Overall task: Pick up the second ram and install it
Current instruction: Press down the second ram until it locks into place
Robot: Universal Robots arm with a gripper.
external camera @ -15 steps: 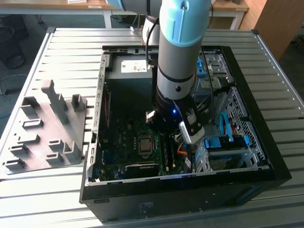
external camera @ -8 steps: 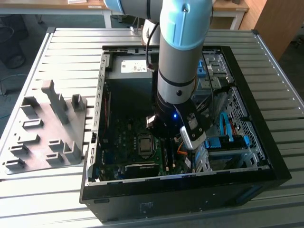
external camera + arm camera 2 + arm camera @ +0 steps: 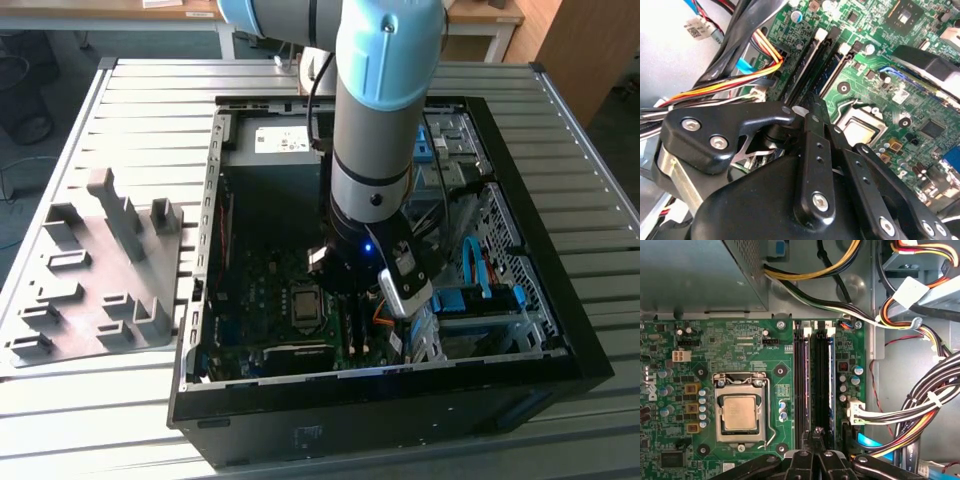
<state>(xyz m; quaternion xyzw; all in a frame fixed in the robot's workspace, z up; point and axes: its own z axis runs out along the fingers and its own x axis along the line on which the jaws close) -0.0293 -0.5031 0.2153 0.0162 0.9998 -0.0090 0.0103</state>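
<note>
Ribbed metal tabletop (image 3: pixel 560 130) carrying an open computer case (image 3: pixel 590 360), with a grey tray (image 3: pixel 90 290) of upright slots just beside it on the exterior view's left. Deep inside the case, low over the motherboard: the end effector (image 3: pixel 817 432), fingers pressed together with nothing seen between them, tip down on the row of long black sockets (image 3: pixel 801 385). Apparently edge-on in the socket under that tip: the second ram (image 3: pixel 820 385), a dark strip in the first wrist view, hard to separate from the socket itself, so seating depth impossible to judge. Main risk from here, as a judgement: pushing at one end alone and tilting the stick, leaving the far end high and the white latches (image 3: pixel 806 331) unclosed. Also possible: sliding off the thin top edge onto the board, or pressing a misaligned notch hard enough to damage contacts. Bundled cables (image 3: pixel 920 405) near the arm's side, likely to snag on any sideways shift.
</note>
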